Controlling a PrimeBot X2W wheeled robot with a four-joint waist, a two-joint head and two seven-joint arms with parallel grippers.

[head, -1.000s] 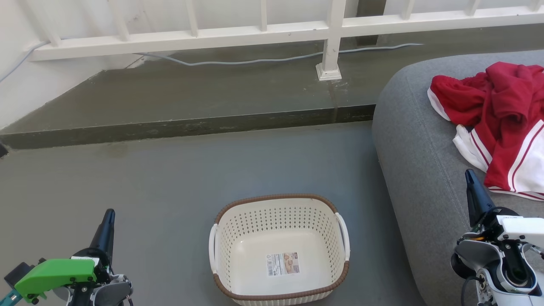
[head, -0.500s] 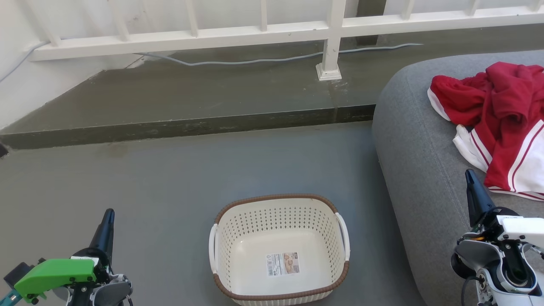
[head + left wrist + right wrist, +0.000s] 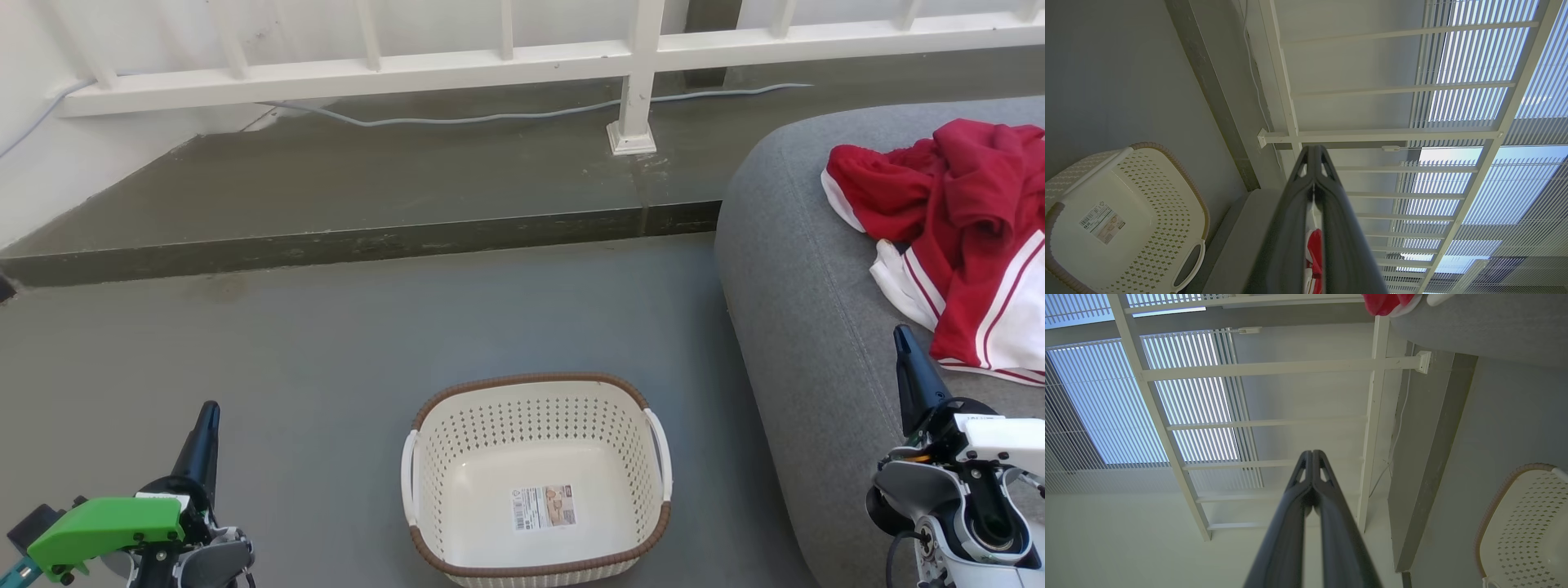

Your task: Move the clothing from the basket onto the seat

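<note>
The cream basket point(image 3: 535, 416) with a brown rim stands on the grey floor, holding nothing but a sticker on its bottom. Red clothing point(image 3: 963, 212) with white trim lies crumpled on the grey seat point(image 3: 800, 310) at the right. My left gripper point(image 3: 211, 408) is shut at the lower left, well left of the basket. My right gripper point(image 3: 900, 333) is shut at the lower right, over the seat's front edge, just below the clothing. The left wrist view has the basket point(image 3: 1167, 171) at its lower left and shut fingertips point(image 3: 1314, 150). A red scrap of clothing point(image 3: 1384, 303) tops the right wrist view.
A raised concrete step point(image 3: 343, 245) runs across behind the floor, with a white railing point(image 3: 490, 61) and its post point(image 3: 633, 122) beyond. A pale cable point(image 3: 457, 118) lies along the step. Open grey floor point(image 3: 326, 343) spreads between the step and the basket.
</note>
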